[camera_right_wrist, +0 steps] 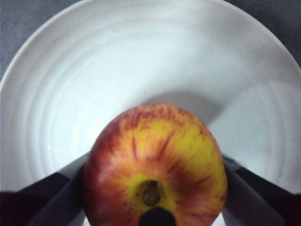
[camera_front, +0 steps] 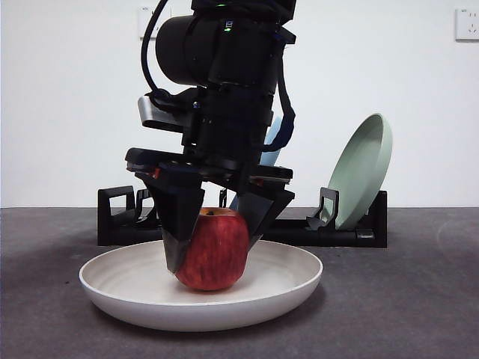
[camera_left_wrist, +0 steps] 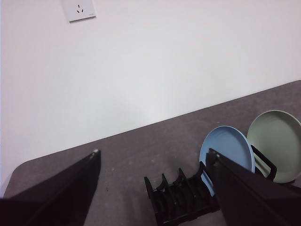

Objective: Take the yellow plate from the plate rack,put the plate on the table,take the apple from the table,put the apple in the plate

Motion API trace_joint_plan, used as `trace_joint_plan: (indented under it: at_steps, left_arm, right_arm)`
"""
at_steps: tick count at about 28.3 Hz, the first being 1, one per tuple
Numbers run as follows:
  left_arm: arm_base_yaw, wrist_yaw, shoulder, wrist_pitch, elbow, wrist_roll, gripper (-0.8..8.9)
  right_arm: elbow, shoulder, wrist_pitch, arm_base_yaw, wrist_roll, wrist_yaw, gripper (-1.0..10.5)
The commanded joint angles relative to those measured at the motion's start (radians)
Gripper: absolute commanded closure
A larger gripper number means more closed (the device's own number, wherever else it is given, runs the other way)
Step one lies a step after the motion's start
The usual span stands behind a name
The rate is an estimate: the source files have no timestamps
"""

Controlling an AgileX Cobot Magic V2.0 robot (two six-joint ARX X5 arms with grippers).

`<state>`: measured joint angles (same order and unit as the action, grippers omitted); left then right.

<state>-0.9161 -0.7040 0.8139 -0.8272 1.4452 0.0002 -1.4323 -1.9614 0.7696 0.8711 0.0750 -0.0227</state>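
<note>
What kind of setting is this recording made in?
Probably a lab tabletop staged as a kitchen task: a bare white wall with a socket, a dark grey table, a black plate rack, and the right claw holding an apple in a cream plate.

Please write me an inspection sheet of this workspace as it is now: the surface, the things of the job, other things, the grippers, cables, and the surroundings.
Surface: dark grey table, matte.
Job's things: yellow plate lies flat on the table in front of the plate rack; apple is in the plate, stem up.
Clutter: pale green plate and light blue plate stand in the rack.
Grippers: right gripper grips the apple from both sides, over the plate; left gripper is open, holds nothing, raised high, back from the rack.
Cables: a black cable loops beside the arm.
Surroundings: white wall with sockets.
</note>
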Motion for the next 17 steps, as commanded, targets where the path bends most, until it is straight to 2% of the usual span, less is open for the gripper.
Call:
trace_joint_plan:
  at_steps: [1,2,4,12,17]
  left_arm:
    - [0.002,-0.001,-0.003,-0.003,-0.005,0.0,4.37]
    - [0.002,-0.001,-0.003,-0.005,-0.005,0.0,4.37]
    - [0.002,-0.001,-0.003,-0.012,-0.005,0.0,4.37]
    - [0.002,0.003,0.002,-0.039,-0.005,-0.008,4.37]
    - [0.002,0.029,0.029,-0.042,-0.005,-0.007,4.38]
  right_arm:
    - [0.0,-0.007,-0.002,0.002,0.002,0.003,4.6]
    - [0.0,-0.007,-0.002,0.002,0.002,0.003,4.1]
    - [0.0,-0.007,-0.002,0.002,0.002,0.003,3.8]
    - [-0.004,0.009,-0.002,0.001,0.002,0.003,3.8]
    - [-0.016,0.09,-0.002,-0.007,-0.006,0.005,3.8]
